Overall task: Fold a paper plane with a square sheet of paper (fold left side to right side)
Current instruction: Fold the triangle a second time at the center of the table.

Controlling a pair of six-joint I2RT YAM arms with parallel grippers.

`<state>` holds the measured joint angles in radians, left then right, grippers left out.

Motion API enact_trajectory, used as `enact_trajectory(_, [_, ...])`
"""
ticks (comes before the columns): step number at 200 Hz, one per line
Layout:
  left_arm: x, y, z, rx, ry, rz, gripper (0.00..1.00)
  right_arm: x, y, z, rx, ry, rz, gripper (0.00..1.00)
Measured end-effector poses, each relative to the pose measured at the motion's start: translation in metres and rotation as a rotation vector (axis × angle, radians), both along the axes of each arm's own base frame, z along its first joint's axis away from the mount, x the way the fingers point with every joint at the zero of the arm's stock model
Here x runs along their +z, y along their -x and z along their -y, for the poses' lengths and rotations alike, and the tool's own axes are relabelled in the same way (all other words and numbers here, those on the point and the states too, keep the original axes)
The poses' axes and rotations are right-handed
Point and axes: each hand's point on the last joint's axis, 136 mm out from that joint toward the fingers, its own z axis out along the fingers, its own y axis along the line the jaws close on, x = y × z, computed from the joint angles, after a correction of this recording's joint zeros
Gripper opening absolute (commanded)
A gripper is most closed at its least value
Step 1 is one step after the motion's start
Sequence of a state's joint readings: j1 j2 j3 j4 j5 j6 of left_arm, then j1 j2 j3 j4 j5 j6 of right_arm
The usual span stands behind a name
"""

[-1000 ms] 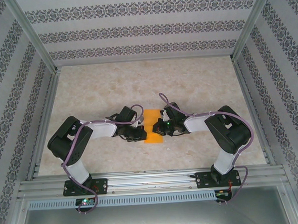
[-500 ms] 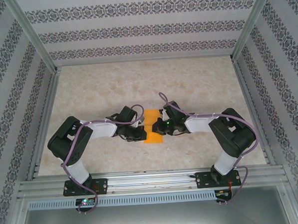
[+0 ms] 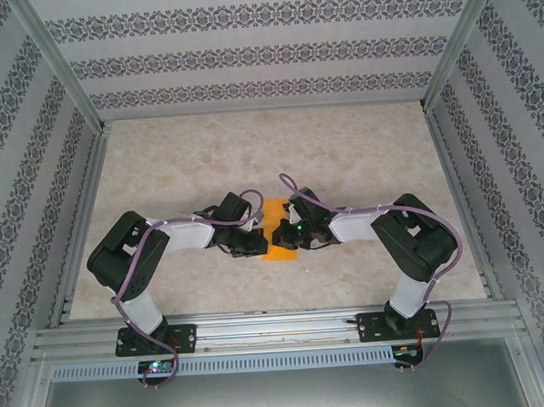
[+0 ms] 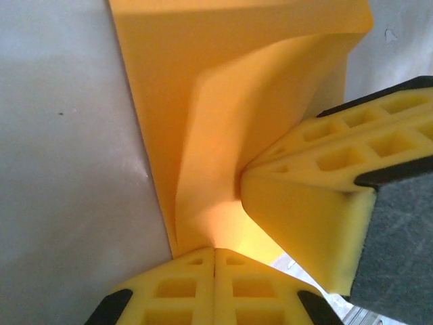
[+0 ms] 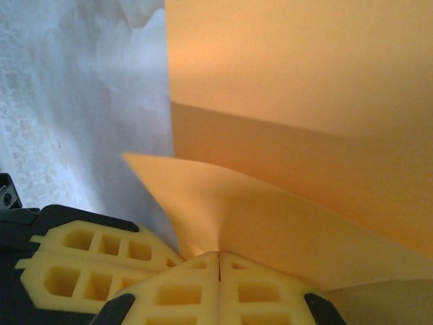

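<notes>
A: Dragging a flap of the square sheet of paper point(image 3: 279, 250) leftward, right fingers point(image 5: 257, 298) pinched shut on it.
B: Pinning sheet at surface point(image 3: 251, 150) centre, left fingers point(image 4: 176, 298) clamped on it. Fold partway.

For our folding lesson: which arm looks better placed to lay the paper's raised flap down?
Probably right: the right gripper pinches the flap above the flat paper, while the left gripper clamps its edge alongside.

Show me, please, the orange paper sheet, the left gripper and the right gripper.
orange paper sheet point(image 4: 230, 135), left wrist view, raised flap's middle.
left gripper point(image 4: 215, 252), left wrist view, fingertip seam.
right gripper point(image 5: 218, 256), right wrist view, fingertip seam.
</notes>
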<state>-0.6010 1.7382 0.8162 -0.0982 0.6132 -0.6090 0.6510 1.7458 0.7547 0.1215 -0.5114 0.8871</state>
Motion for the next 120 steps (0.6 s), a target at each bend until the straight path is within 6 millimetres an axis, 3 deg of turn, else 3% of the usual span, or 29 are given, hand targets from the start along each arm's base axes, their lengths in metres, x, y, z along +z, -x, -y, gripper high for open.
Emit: enact_trajectory(120, [-0.001, -0.002, -0.004, 0.013, -0.039, -0.003, 0.00, -0.004, -0.004, 0.010, 0.048, 0.060, 0.044, 0.00])
